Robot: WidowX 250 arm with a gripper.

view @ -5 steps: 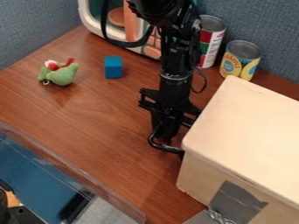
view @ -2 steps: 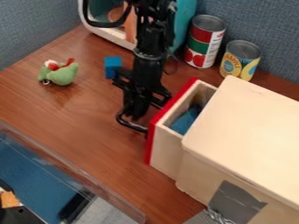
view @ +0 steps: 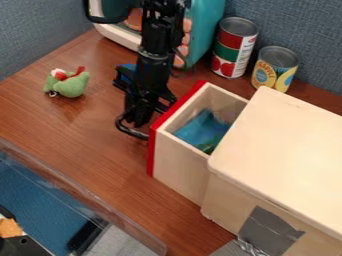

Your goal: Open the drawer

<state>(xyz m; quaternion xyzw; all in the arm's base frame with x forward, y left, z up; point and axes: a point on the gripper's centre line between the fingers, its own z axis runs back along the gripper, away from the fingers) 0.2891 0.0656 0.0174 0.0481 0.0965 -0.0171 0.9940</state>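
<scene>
Drawer (view: 180,170) open, jutting from box (view: 287,145); blue item (view: 200,130) inside. Gripper (view: 138,115) hangs beside red front (view: 151,152), at black loop (view: 129,132), probably the handle. Jaws set nearly shut.

Bench (view: 80,137): green plush toy (view: 70,84) with red and white bits, blue block (view: 127,70) partly hidden, teal-and-white toy appliance (view: 207,27) at the back, red-green can (view: 233,47) just beside yellow-label can (view: 274,69), both upright near the blue-grey partition (view: 300,25).
</scene>
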